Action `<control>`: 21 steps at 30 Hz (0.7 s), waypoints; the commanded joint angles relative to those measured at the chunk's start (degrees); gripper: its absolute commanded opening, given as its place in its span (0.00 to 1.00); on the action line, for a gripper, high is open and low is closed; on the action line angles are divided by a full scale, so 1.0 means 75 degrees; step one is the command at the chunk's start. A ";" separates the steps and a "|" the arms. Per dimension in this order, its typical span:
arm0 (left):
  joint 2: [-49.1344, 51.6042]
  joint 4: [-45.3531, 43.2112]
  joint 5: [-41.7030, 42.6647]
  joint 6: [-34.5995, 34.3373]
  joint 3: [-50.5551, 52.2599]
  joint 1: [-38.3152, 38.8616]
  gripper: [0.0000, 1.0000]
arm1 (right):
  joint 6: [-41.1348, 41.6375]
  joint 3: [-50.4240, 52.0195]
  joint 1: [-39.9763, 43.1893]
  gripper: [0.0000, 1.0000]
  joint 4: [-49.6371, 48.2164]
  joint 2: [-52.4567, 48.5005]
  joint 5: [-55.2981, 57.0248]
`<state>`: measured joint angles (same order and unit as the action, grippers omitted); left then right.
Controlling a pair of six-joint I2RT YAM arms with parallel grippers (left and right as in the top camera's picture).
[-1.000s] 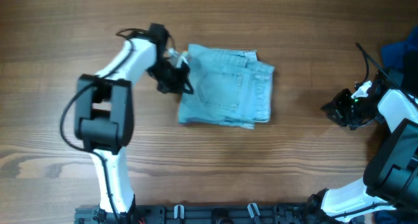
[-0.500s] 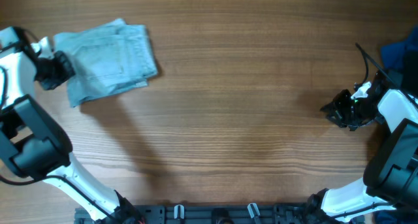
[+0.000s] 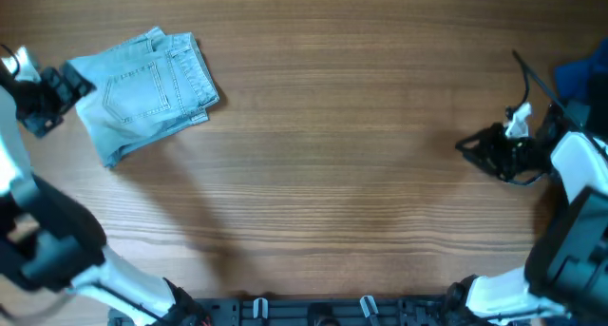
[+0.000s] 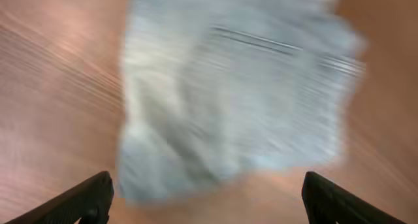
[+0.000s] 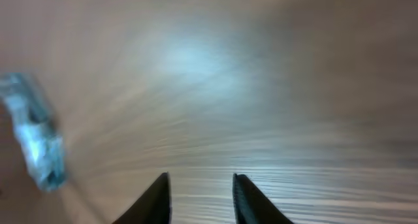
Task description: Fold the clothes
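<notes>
The clothes, folded light blue denim shorts [image 3: 147, 93], lie flat near the table's back left, a stitched pocket facing up. My left gripper [image 3: 66, 93] sits just off their left edge, open and holding nothing. In the left wrist view the shorts [image 4: 228, 93] are a blur ahead of the left gripper [image 4: 209, 204], whose dark fingers [image 4: 85, 201] stand far apart with the blur showing between them. My right gripper [image 3: 472, 145] hovers at the right side of the table, far from the shorts. In the right wrist view the right gripper [image 5: 201, 194] shows a narrow gap, with only table between.
A dark blue cloth [image 3: 581, 77] lies at the table's right edge behind the right arm. A black rail [image 3: 313, 312] runs along the front edge. Brown wood table [image 3: 332, 174] stretches between the two arms. A blurred pale blue shape [image 5: 36, 145] shows at the left of the right wrist view.
The left arm slid the shorts from the table's middle to the back left, then opened and let go. The right gripper widened slightly and shifted a little left.
</notes>
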<state>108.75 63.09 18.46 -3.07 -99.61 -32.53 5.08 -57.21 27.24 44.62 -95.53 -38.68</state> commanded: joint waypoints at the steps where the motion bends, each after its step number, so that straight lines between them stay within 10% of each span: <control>1: -0.1988 0.1061 0.0510 0.0379 -0.0364 0.0825 0.92 | -0.0583 -0.0131 -0.0216 0.42 -0.0029 0.1769 -0.1731; 7: -0.4097 0.2419 -0.0067 0.0519 -0.0364 0.2279 0.99 | -0.0679 -0.0131 -0.0361 0.63 -0.0122 0.5211 -0.1880; 12: -0.4983 0.3191 -0.0230 0.0516 -0.0361 0.3465 1.00 | 0.0117 -0.0128 -0.0469 0.99 -0.0102 0.6886 -0.1883; 21: -0.5243 0.3544 -0.0793 0.0527 -0.0364 0.3931 1.00 | 0.3582 -0.0119 -0.0938 1.00 -0.0105 0.6717 -0.1795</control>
<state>69.63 90.06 14.09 -0.03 -102.32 -3.38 20.01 -58.30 20.53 43.75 -44.51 -51.88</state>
